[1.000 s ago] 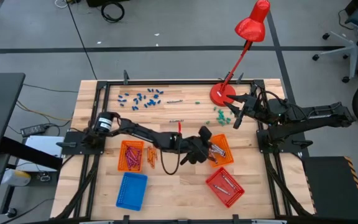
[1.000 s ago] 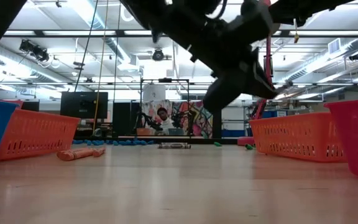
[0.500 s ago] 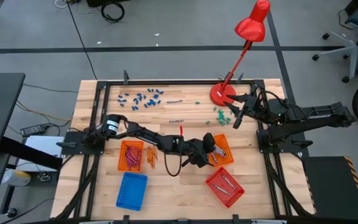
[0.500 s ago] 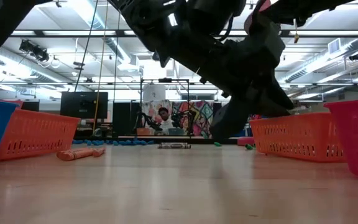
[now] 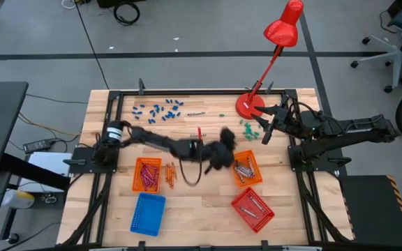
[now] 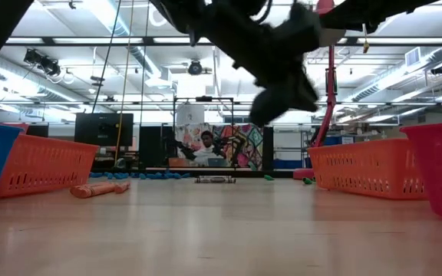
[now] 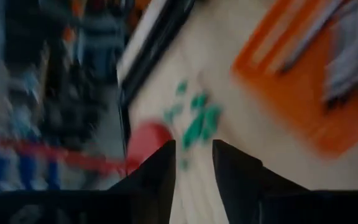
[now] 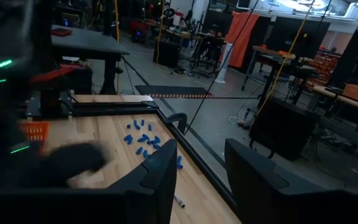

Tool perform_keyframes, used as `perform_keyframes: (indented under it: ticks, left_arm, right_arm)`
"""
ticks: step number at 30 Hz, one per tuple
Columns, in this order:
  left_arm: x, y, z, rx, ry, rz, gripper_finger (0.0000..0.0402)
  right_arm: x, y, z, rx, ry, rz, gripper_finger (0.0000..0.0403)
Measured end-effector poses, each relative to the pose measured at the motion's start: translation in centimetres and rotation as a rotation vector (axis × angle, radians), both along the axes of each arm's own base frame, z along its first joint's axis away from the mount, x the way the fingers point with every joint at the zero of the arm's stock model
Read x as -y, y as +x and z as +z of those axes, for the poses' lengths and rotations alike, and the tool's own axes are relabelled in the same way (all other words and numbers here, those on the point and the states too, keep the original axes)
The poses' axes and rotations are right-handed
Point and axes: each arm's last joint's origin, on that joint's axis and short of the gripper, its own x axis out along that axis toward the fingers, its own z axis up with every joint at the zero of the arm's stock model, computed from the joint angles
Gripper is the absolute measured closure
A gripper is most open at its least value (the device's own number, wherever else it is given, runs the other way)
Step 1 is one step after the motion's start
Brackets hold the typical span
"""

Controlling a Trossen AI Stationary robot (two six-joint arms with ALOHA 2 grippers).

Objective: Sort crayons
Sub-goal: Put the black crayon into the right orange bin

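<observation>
Grey crayons (image 5: 243,169) lie in the right orange basket (image 5: 255,178) and in the red basket (image 5: 252,208). Pink and red crayons (image 5: 147,174) fill the left orange basket, with orange ones (image 5: 169,176) on the table beside it. Two loose grey crayons (image 5: 198,135) lie farther back. My left gripper (image 5: 222,145) hovers blurred above the table, just beyond the right orange basket's far-left corner; in its wrist view the left gripper (image 7: 194,168) is open with nothing between its fingers. My right gripper (image 8: 201,168) waits open at the far right, near the lamp base.
A blue basket (image 5: 149,213) stands at the near left. Blue pieces (image 5: 159,109) are scattered at the far left, and green pieces (image 5: 246,129) lie near the red lamp's base (image 5: 250,104). Bare wood lies between the baskets at the near middle.
My left gripper has risen from low over the right orange basket and swung toward the table's far edge and slightly left, toward the green pieces; it is blurred with motion. My right arm has kept still.
</observation>
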Motion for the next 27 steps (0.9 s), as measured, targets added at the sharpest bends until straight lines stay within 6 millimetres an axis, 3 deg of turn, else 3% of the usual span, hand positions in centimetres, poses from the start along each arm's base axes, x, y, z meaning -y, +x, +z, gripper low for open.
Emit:
perform_keyframes:
  ticks: [5, 13, 21, 27]
  left_arm:
    - [-6.3, -2.2, 2.0, -0.045, -0.256, 0.176, 0.0290]
    - [-15.7, -5.5, -0.4, -0.151, -0.556, 0.488, 0.0290]
    - [-21.3, -7.4, -1.3, -0.072, -0.700, 0.666, 0.0290]
    - [-23.4, -8.4, -3.9, -0.130, -0.841, 0.741, 0.0290]
  right_arm:
    - [0.0, 0.0, 0.0, -0.003, 0.000, 0.000, 0.0264]
    - [0.0, 0.0, 0.0, 0.001, -0.002, -0.001, 0.0264]
    - [0.0, 0.0, 0.0, 0.002, -0.002, -0.001, 0.0264]
    - [0.0, 0.0, 0.0, 0.002, -0.002, 0.003, 0.0264]
